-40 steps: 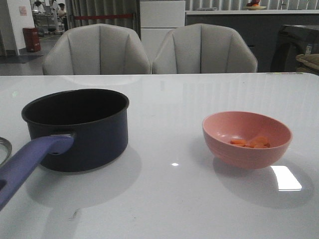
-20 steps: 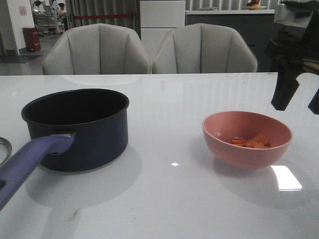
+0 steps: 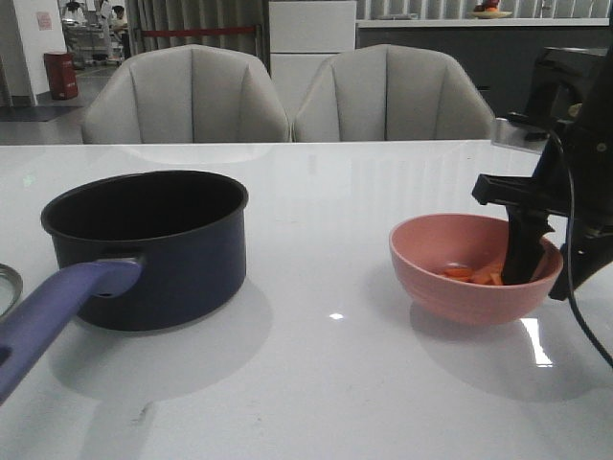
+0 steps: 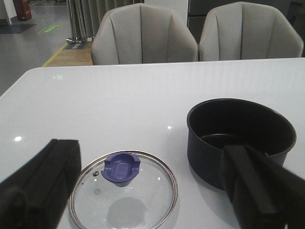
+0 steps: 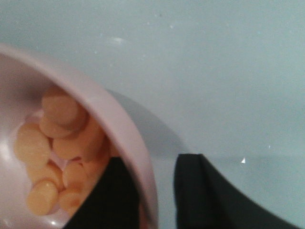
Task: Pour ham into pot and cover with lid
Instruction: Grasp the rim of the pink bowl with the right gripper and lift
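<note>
Straddling the bowl [image 3: 474, 268] rim at 3 o'clock, the right gripper [image 3: 548, 273] stands open, one finger inside near the ham [image 3: 476, 274]. Closing off-centre could tip the bowl and spill slices. The left gripper [image 4: 157, 191] hangs open over the lid [image 4: 123, 188], empty.

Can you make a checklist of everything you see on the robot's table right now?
Surface: white glossy table, light glare spots.
Ham: slices in the pink bowl.
Pot: empty, uncovered, handle toward the camera.
Lid: flat on the table beside the pot, knob up.
Clutter: nothing seen.
Right gripper: open, one finger inside the bowl's rim, one outside.
Left gripper: open, above the lid, holding nothing.
Cables: black cable hanging by the right arm.
Surroundings: two grey chairs behind the table.
</note>
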{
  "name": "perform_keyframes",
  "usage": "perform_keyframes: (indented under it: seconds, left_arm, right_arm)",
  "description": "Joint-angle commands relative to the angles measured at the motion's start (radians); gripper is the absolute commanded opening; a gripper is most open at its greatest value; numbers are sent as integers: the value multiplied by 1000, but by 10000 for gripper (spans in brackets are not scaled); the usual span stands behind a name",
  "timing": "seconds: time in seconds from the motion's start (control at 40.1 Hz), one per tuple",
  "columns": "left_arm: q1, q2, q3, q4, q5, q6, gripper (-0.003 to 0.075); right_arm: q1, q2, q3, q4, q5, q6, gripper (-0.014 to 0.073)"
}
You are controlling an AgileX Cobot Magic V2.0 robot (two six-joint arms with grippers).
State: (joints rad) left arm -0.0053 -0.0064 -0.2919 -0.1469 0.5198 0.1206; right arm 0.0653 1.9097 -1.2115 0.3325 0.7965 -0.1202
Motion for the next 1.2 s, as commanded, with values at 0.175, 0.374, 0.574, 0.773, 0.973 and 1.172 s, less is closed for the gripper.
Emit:
perform_keyframes:
  seconds: [0.175, 0.374, 0.574, 0.773, 0.973, 1.172]
  left_arm:
    - [-6, -6, -27, -7, -77, -2, 626]
    - [-6, -6, -27, -7, -77, -2, 626]
    - [-6, -6, -27, -7, -77, -2, 626]
    - [-6, -6, -27, -7, -77, -2, 625]
    - [-6, -6, -27, -7, -77, -2, 626]
    - [-6, -6, -27, -7, -77, -2, 626]
  right_arm:
    - [32, -114, -104, 52, -25, -121, 143]
    - [164, -193, -183, -11, -74, -138, 143]
    - [323, -195, -301, -59, -94, -137, 143]
    - [430, -195, -355, -118, -257, -137, 143]
    - [485, -179, -355, -196, -431, -137, 143]
    - [532, -152, -355, -313, -594, -137, 143]
